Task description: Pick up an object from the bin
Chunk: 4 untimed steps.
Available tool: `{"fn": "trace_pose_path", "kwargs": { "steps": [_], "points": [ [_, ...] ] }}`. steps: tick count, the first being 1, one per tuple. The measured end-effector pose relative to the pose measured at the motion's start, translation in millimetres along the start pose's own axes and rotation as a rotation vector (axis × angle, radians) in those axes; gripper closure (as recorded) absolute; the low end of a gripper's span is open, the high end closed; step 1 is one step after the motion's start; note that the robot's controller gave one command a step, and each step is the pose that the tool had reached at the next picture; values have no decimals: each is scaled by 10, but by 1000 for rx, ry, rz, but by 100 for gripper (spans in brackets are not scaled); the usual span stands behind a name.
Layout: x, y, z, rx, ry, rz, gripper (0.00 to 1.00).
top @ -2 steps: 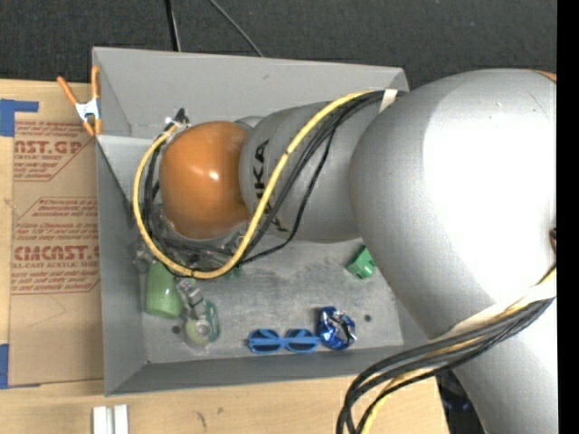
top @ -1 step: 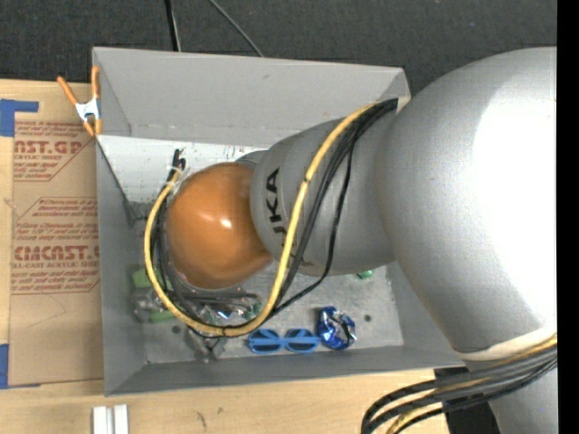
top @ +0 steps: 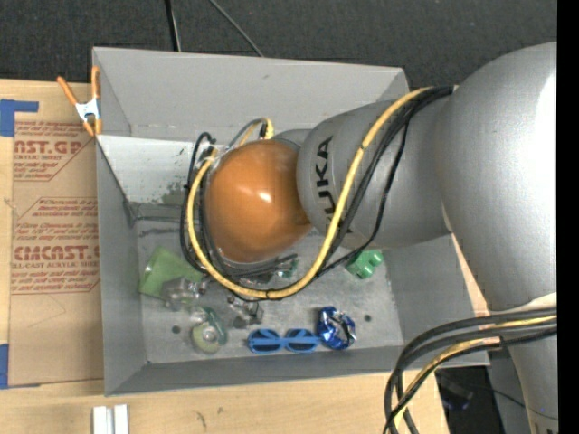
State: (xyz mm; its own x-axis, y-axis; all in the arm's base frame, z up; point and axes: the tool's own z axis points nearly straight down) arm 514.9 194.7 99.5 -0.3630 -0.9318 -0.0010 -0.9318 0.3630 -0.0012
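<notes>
My gripper [top: 242, 309] reaches down from under the orange cover into the front middle of the bin. Its tip is low among small clutter. Just left of it lie clear plastic bits [top: 185, 292] and a pale green flat piece [top: 163, 271]. A small round whitish-green thing [top: 206, 335] lies in front of it to the left. A blue piece shaped like two joined ovals [top: 282, 340] lies just in front of it to the right. Whether anything is in its grip is hidden.
A crumpled blue and white thing [top: 335, 326] lies at the front right. A green block [top: 365, 263] sits by the right wall. The arm and its cover hide the bin's middle and back right.
</notes>
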Motion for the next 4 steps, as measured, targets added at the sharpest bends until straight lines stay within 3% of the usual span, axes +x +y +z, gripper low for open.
{"fn": "trace_pose_path", "kwargs": {
  "steps": [1, 2, 3, 4],
  "points": [
    [-31, 372, 309, -6, 0, -183, 0],
    [65, 225, 301, -3, -1, -47, 0],
    [67, 223, 297, -4, 0, -46, 100],
    [49, 229, -71, 0, -3, -45, 100]
  ]
}}
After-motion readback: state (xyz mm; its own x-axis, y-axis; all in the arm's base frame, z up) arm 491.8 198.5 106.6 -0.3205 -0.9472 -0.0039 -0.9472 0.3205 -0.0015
